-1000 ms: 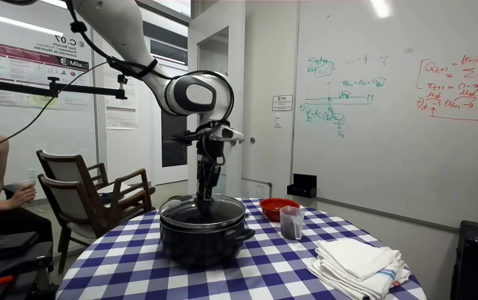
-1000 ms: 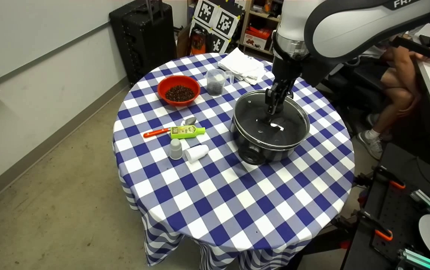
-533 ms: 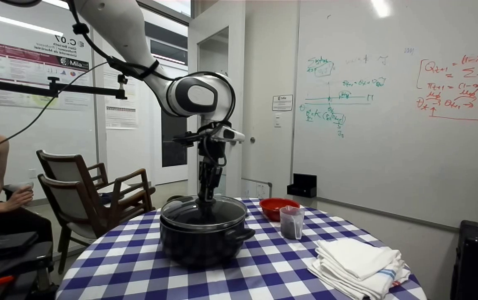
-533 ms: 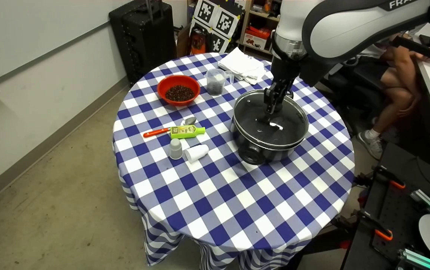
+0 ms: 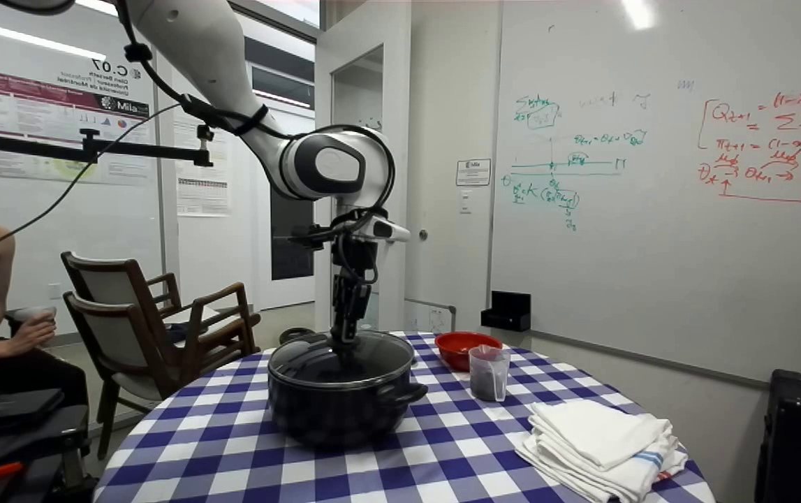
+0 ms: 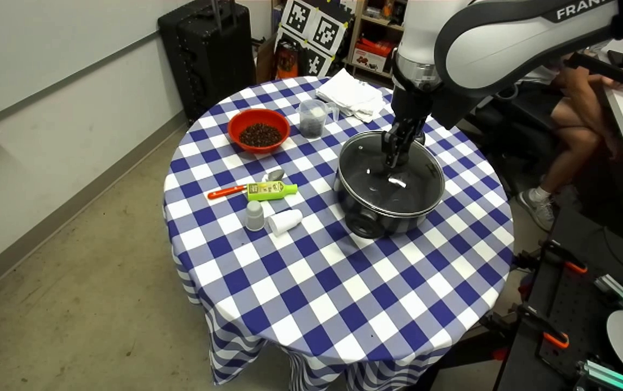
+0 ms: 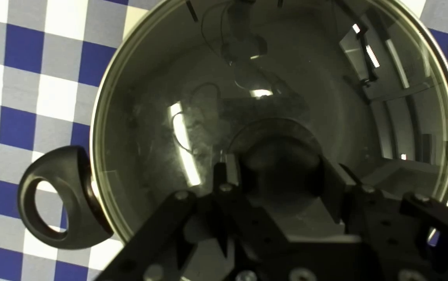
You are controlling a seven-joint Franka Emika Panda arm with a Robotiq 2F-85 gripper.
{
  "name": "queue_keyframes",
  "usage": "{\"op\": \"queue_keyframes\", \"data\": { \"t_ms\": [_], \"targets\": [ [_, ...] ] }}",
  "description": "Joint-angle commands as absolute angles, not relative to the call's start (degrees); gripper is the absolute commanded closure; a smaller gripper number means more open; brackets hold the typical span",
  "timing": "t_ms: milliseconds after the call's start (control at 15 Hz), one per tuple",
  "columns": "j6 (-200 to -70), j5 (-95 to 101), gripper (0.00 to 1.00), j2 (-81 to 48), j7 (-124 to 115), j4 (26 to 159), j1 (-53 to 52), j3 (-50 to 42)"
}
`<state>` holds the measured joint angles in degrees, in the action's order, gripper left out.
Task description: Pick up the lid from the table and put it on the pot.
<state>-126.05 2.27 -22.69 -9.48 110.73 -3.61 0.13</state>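
The clear glass lid [image 5: 302, 363] lies level on the black pot [image 5: 344, 416], its rim meeting the pot's rim in both exterior views. The lid [image 6: 371, 187] covers the pot [image 6: 346, 201] on the checked table [image 6: 311, 312]. My gripper [image 5: 346, 337] points straight down at the lid's middle. In the wrist view the gripper [image 7: 280, 168] has its fingers on both sides of the dark knob [image 7: 280, 156], with the pads against it; the lower part of the knob is dark and blurred. The pot's side handle [image 7: 85, 218] sticks out at the left.
A red bowl [image 6: 259, 130] of dark beans, a measuring cup [image 6: 312, 119] and folded white towels [image 6: 350, 96] stand beside the pot. A green bottle [image 6: 270, 190], an orange-handled spoon [image 6: 227, 192], a grey shaker [image 6: 255, 216] and a white cup [image 6: 285, 221] lie or stand nearby.
The lid has come down with my gripper and shifted slightly, from a little above and off the pot's rim to lying evenly on it. The pot has not moved.
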Motion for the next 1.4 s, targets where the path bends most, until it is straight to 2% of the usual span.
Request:
{"op": "queue_keyframes", "data": {
  "t_ms": [0, 1333],
  "targets": [
    [-125.77, 2.90, 0.75, -22.93, -11.03, 109.28, -4.04, -0.39],
    [-126.18, 3.12, 0.75, -23.06, -11.88, 111.01, -4.02, -0.67]
  ]
}}
